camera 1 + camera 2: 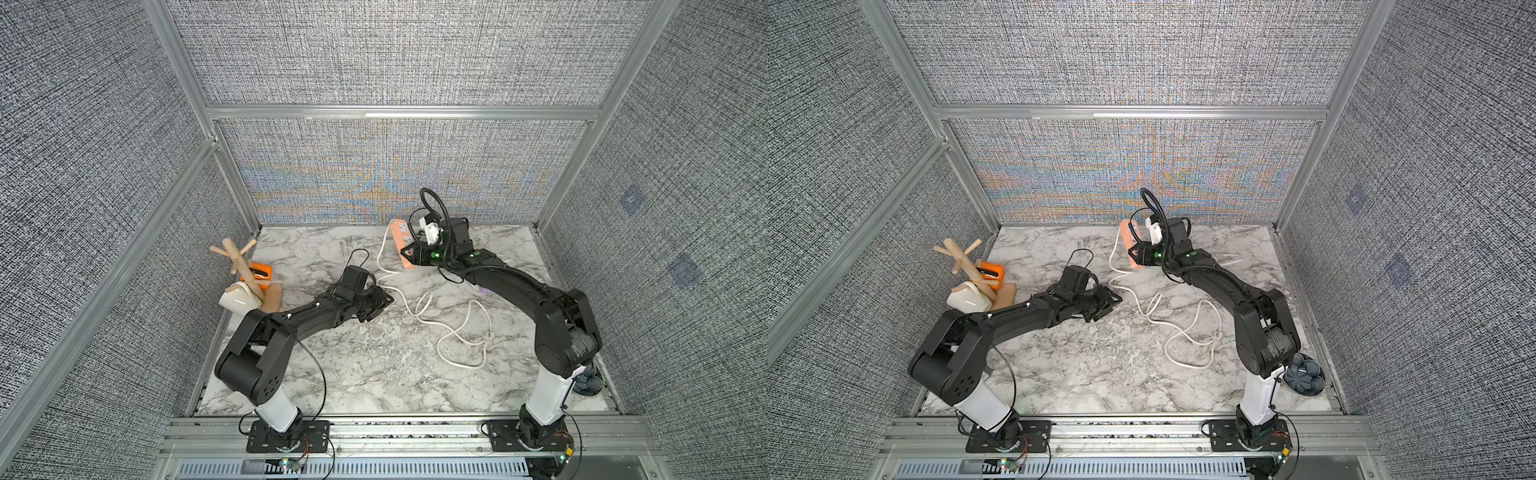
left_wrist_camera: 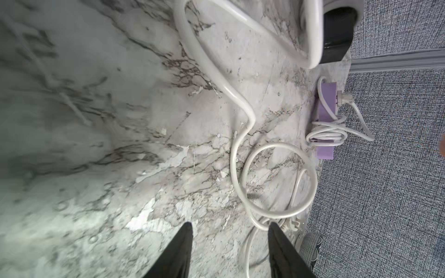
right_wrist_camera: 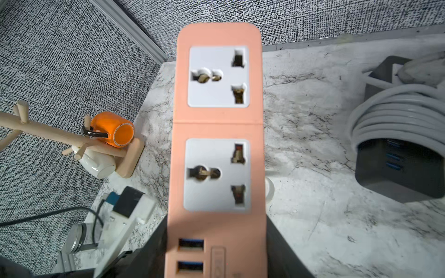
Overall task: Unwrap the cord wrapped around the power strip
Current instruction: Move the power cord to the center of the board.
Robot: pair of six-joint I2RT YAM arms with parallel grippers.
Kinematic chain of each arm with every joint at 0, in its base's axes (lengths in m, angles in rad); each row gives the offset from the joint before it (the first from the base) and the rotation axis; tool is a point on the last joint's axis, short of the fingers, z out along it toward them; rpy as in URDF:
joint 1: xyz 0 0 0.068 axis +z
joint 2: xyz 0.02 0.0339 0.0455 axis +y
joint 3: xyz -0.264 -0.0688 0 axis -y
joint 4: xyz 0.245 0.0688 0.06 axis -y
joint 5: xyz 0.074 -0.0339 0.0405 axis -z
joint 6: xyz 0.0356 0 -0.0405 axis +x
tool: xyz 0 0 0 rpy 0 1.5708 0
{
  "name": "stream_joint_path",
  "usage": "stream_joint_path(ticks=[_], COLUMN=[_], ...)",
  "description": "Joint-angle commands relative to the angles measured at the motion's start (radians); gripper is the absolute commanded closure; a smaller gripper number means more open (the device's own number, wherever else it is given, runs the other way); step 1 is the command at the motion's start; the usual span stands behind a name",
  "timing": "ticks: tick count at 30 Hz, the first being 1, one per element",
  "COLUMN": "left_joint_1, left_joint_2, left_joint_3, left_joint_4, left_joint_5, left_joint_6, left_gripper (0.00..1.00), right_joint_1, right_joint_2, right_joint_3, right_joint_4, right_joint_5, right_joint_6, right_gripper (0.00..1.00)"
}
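My right gripper [image 1: 409, 257] [image 3: 216, 221] is shut on the USB end of a salmon-pink power strip [image 1: 401, 241] [image 1: 1128, 241] [image 3: 218, 120]. It holds the strip tilted above the back of the marble table, with the sockets facing its wrist camera. From the strip a white cord [image 1: 378, 257] [image 1: 1111, 257] [image 2: 231, 163] trails down and lies in loose loops across the table's middle and right. No turns of cord show on the strip's visible face. Low over the table at centre left, my left gripper [image 1: 384, 299] [image 1: 1113, 301] [image 2: 230, 223] is open and empty, close beside the cord.
A wooden mug tree [image 1: 245, 270] [image 3: 72, 142] with an orange mug [image 3: 113, 130] and a white mug stands at the left edge. A purple strip with bundled cord [image 2: 326, 108] and a dark grey strip wound with white cord [image 3: 397, 168] lie by the right arm. A dark ribbed object [image 1: 1304, 372] sits front right.
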Motion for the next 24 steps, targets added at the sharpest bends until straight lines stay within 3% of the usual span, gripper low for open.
stream_joint_path(ticks=[1, 7, 14, 20, 24], left_joint_1=[-0.030, -0.115, -0.145, -0.149, -0.152], left_joint_2=[0.057, 0.099, 0.167, 0.251, 0.271], left_joint_3=[0.038, 0.074, 0.128, 0.235, 0.235], left_joint_4=[0.069, 0.067, 0.074, 0.017, 0.024], left_joint_5=[-0.016, 0.003, -0.007, 0.019, 0.030], left_joint_6=[-0.070, -0.112, -0.109, -0.055, -0.055], left_gripper=[0.46, 0.39, 0.27, 0.27, 0.30], right_joint_1=[0.002, -0.011, -0.012, -0.012, -0.016], right_joint_2=[-0.024, -0.033, -0.054, -0.077, -0.089], right_joint_3=[-0.012, -0.011, -0.022, -0.039, -0.051], right_joint_4=[0.052, 0.033, 0.034, 0.016, 0.019], right_joint_5=[0.032, 0.046, 0.051, 0.070, 0.081], right_joint_6=[-0.006, -0.027, -0.042, -0.062, -0.065], right_gripper=[0.93, 0.94, 0.94, 0.94, 0.94])
